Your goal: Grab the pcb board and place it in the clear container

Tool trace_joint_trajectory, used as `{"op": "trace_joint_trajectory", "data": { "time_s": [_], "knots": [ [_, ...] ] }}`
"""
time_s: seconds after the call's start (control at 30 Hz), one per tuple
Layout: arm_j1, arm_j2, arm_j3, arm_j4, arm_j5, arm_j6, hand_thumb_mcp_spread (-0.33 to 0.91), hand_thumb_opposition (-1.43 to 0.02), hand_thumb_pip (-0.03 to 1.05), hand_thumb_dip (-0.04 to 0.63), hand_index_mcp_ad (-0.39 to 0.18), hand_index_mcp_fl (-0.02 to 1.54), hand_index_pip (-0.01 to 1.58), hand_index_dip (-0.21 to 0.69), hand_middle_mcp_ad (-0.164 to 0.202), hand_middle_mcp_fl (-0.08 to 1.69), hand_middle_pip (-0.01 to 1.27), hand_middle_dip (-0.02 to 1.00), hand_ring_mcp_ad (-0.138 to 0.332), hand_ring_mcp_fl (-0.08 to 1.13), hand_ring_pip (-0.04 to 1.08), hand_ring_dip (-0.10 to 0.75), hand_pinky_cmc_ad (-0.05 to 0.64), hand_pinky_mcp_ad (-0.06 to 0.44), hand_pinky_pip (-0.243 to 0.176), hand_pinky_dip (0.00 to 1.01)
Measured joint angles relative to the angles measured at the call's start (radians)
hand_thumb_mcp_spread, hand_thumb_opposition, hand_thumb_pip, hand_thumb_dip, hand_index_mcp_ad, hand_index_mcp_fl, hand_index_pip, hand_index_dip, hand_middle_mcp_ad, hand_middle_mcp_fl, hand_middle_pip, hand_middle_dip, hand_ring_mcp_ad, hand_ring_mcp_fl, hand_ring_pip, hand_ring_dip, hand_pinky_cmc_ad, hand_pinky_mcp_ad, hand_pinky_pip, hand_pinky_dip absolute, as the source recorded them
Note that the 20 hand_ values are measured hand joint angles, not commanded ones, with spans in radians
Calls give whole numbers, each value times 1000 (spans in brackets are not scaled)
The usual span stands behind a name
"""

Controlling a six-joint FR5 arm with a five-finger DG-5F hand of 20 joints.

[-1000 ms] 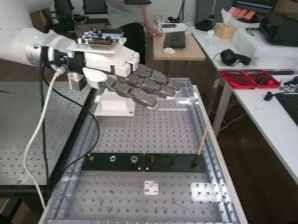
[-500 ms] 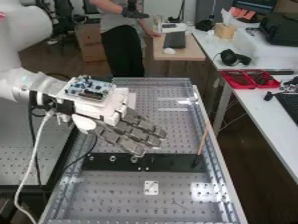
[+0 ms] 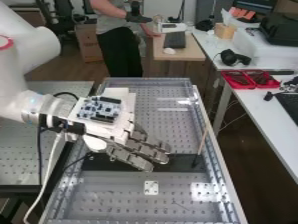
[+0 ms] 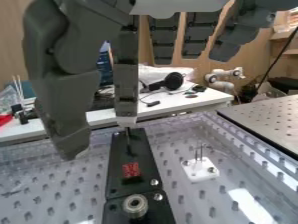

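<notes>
Hand (image 3: pixel 140 150) found open in the high view, fingers extended and slightly relaxed, angled down over the black strip (image 3: pixel 183 161), nothing gripped. A blue-and-white circuit board (image 3: pixel 100 109) is mounted on the wrist housing; judged to be rig equipment, not the item to be moved. The strip is smooth, matt and long, laid across a perforated metal tabletop (image 3: pixel 113 195). A slender wooden rod (image 3: pixel 202 140) leans at the strip's far-right part. Clear, glossy walling (image 3: pixel 149 81) borders the tabletop; whether this is the required container cannot be confirmed.

Wrist view: the fingers and thumb hang apart, dark grey, hard-shelled and angular, above the strip. On the strip lies a small red piece (image 4: pixel 132 170), judged to be the pcb board, with a dark edge beside it. Close by stands a round metal fitting (image 4: pixel 136 204), ring-topped, and near it metal bolts (image 4: pixel 154 182). A white square plate (image 4: pixel 200 169) with upright pins sits apart on the tabletop.

Handling assessment: the board should prove very light, stiff and thin, smooth at the rims, rough with components on its face. Pinch by opposite edges, lightly. Pressing on the face risks damage; a loose pinch may let it slip, and the fitting could obstruct a fingertip.
</notes>
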State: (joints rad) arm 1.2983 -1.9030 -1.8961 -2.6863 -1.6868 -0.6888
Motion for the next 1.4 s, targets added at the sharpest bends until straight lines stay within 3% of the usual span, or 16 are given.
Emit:
{"op": "trace_joint_trajectory", "data": {
  "time_s": [0.43, 0.97, 1.4],
  "knots": [
    [-17, -46, 47, 14, -64, 18, 527, -805, 377, 187, -87, 483, 724, 204, 84, 3, 131, 77, 117, 3, 93, -63, 227, 113, -65, 176],
    [-33, -77, 66, 24, -94, -13, 538, -801, 382, 190, -87, 290, 1138, 227, 86, 7, 131, 91, 113, 3, 93, -63, 251, 115, -63, 176],
    [-27, -114, 111, 4, -122, -15, 557, -812, 367, 188, -103, 291, 1187, 227, 82, 7, 127, 94, 112, 3, 91, -63, 262, 113, -63, 180]
  ]
}}
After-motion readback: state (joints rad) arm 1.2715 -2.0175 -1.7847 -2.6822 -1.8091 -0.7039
